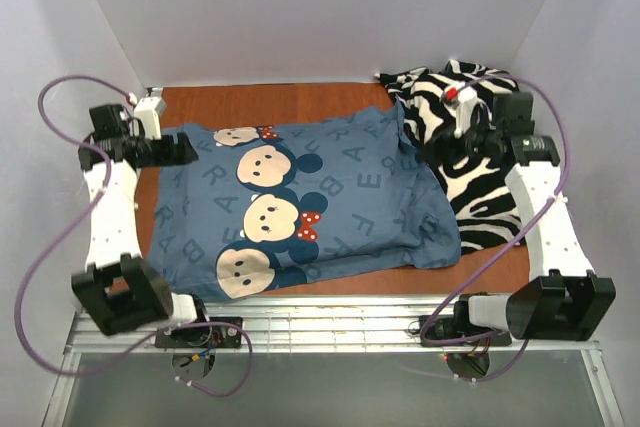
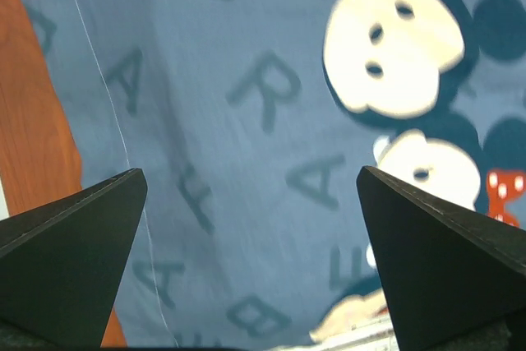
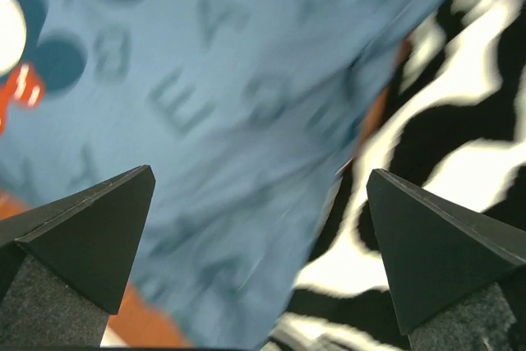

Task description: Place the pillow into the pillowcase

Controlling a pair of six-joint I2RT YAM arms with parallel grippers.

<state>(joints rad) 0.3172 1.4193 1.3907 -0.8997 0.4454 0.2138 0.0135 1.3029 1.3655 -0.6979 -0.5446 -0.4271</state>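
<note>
The blue pillowcase point(image 1: 300, 202) with mouse faces, red bows and letters lies flat across the brown table; no white pillow shows, it is hidden or out of view. My left gripper point(image 1: 180, 151) is open and empty at the case's far left corner. In the left wrist view the case point(image 2: 246, 121) fills the frame between my open gripper point(image 2: 251, 178). My right gripper point(image 1: 462, 143) is open and empty at the case's far right edge, over the zebra cloth. The right wrist view shows the case's edge point(image 3: 230, 121) between my open gripper point(image 3: 261, 174).
A black-and-white zebra-striped cloth point(image 1: 470, 177) lies bunched at the right, touching the pillowcase; it also shows in the right wrist view point(image 3: 460, 121). The brown table point(image 1: 290, 99) shows behind the case. White walls enclose three sides. A metal rail point(image 1: 330, 312) runs along the near edge.
</note>
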